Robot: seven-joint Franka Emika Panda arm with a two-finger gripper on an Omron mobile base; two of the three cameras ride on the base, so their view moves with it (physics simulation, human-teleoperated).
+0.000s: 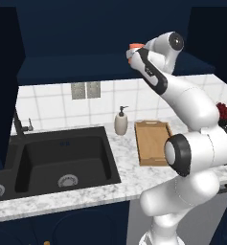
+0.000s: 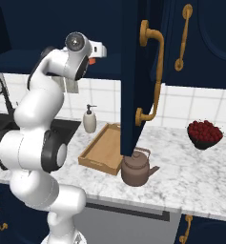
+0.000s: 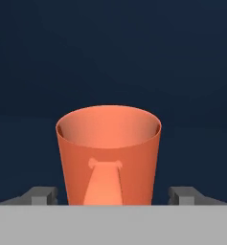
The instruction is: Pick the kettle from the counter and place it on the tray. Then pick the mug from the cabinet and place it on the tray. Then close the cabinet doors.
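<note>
Closely framed between the spread fingertips point(image 3: 40, 195) of the pincer point(image 3: 110, 196), not yet clamped, an orange-red mug point(image 3: 108, 153) is seen upright, tapered, handle facing the hand; behind it, the cabinet's point(image 3: 110, 52) dark interior is seen.

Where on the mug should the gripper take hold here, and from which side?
Grip the mug across its body, coming straight in from the cabinet front. It stands upright, its handle faces the gripper, and one fingertip sits either side of the tapered wall.
</note>
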